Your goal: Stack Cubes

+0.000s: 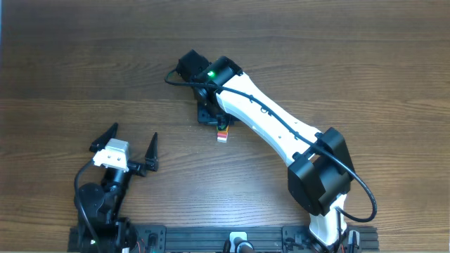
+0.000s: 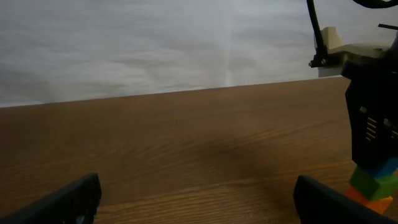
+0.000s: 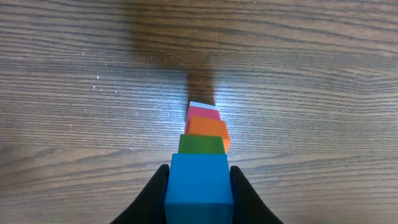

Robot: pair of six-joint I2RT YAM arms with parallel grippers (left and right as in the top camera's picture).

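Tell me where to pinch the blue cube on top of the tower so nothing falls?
Pinch the blue cube on two opposite flat sides, coming straight down from above, as the right gripper does. Those faces are parallel, so the fingers sit flush. Coming in sideways would likely knock the tall, thin stack beneath, green cube first.

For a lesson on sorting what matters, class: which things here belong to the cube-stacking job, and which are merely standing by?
Job in hand:
blue cube, held by the right gripper
green cube, orange cube, pink cube and white cube, stacked beneath

Standing by:
left gripper, open
wooden table
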